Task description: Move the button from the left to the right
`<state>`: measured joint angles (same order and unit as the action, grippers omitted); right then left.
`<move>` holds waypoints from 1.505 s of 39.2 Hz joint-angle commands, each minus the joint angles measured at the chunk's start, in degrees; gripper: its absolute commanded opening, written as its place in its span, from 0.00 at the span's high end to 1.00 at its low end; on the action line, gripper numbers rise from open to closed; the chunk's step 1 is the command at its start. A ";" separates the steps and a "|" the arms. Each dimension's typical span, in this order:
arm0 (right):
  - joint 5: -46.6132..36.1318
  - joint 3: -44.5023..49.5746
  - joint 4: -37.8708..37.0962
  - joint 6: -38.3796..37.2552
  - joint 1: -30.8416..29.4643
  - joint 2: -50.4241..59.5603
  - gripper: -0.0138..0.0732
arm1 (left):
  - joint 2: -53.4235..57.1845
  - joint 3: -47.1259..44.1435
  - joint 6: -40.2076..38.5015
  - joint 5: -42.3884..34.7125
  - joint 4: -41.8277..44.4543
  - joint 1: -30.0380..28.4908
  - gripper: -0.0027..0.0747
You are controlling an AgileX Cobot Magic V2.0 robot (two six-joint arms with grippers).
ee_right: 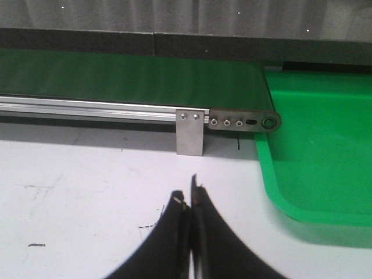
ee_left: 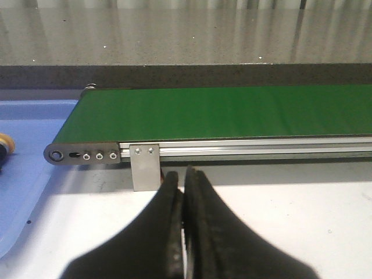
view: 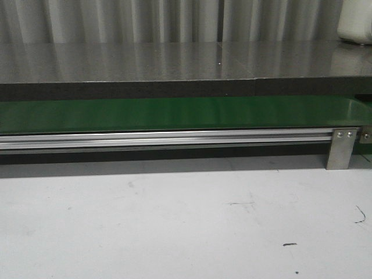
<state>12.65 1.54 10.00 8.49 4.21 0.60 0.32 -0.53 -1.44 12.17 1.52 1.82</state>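
- At the far left edge of the left wrist view you see only a sliver of the button (ee_left: 4, 144): an orange-yellow rounded cap with a dark bit beside it, cut off by the frame, lying in the blue tray (ee_left: 35, 168).
- Its long axis and which way it faces cannot be told from that sliver.
- From the left gripper (ee_left: 183, 192) the button lies well off to the left, past the conveyor's end roller (ee_left: 56, 155) and over the tray's rim; the fingers are pressed together, holding nothing.
- Your left arm is plainly the nearer one; I judge the first move calls for swinging left over the tray and parting the fingers before descending.
- Between the two sides runs the green conveyor belt (view: 174, 113) on its aluminium rail (view: 163, 138), empty in the front view.
- On the right, the right gripper (ee_right: 190, 200) hangs over the white table (ee_right: 87, 174), fingers clenched on nothing, near the green tray (ee_right: 314, 151) at the belt's right end.
- Nothing of the task looks done yet.
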 commanded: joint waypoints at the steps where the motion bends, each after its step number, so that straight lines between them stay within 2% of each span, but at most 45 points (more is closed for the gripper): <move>1: -4.27 -0.47 0.05 0.52 0.08 0.86 0.92 | 0.97 -1.60 -0.51 -4.85 -0.60 -0.06 0.99; 46: -5.28 -0.47 0.05 0.52 0.08 0.86 0.92 | 0.97 -1.60 -0.51 -5.23 -0.60 -0.06 0.99; 52: -7.96 -0.47 0.05 0.52 0.08 0.86 0.92 | 0.97 -1.60 -0.51 -10.22 -0.60 -0.06 0.99; 56: -12.09 -0.60 0.05 0.52 0.08 0.86 0.92 | 0.97 -1.35 -0.51 -17.47 -0.60 -0.06 0.99; 59: -13.78 -2.19 0.16 0.52 0.08 0.86 0.92 | 0.97 -0.19 -0.51 -19.93 -0.60 -0.06 0.99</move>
<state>6.04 1.54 10.00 8.49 4.21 0.60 0.32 -0.53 -1.44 0.73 1.52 1.82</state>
